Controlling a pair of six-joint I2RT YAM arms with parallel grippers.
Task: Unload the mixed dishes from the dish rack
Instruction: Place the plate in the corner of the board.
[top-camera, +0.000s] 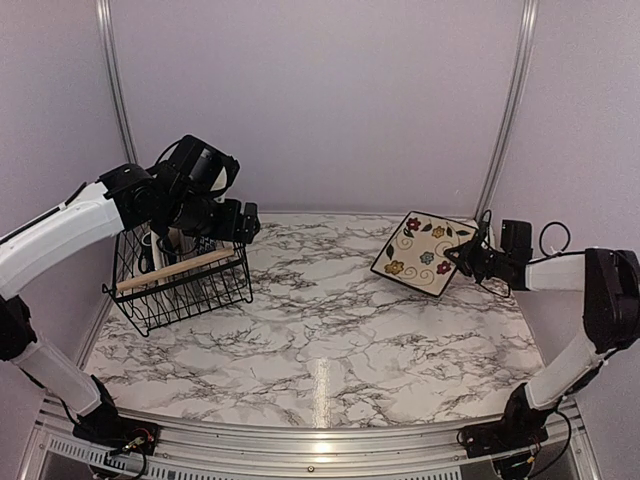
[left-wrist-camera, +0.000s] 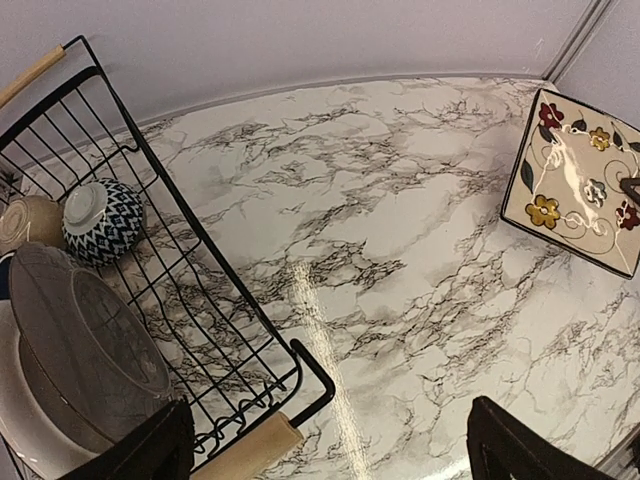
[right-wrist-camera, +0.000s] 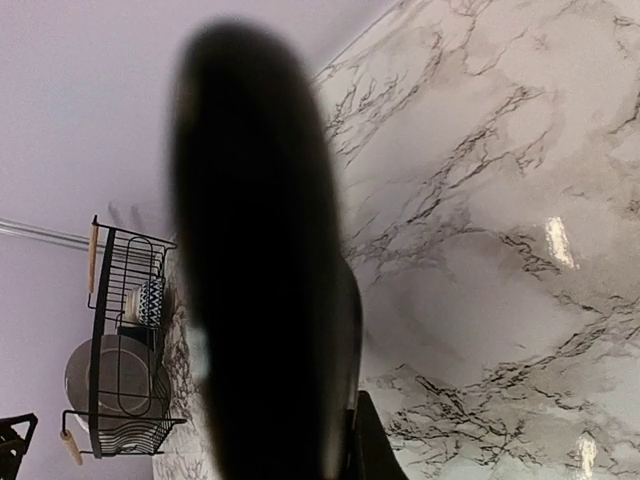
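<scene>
step: set-down | right gripper (top-camera: 462, 256) clamped on tilted square floral plate (top-camera: 424, 252) | left gripper (top-camera: 244, 222) jaws apart over dish rack (top-camera: 180, 290) | next: lay flat, release

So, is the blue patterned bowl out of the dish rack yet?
No, the blue-patterned bowl lies inside the dish rack, right beside a cream bowl.
</scene>
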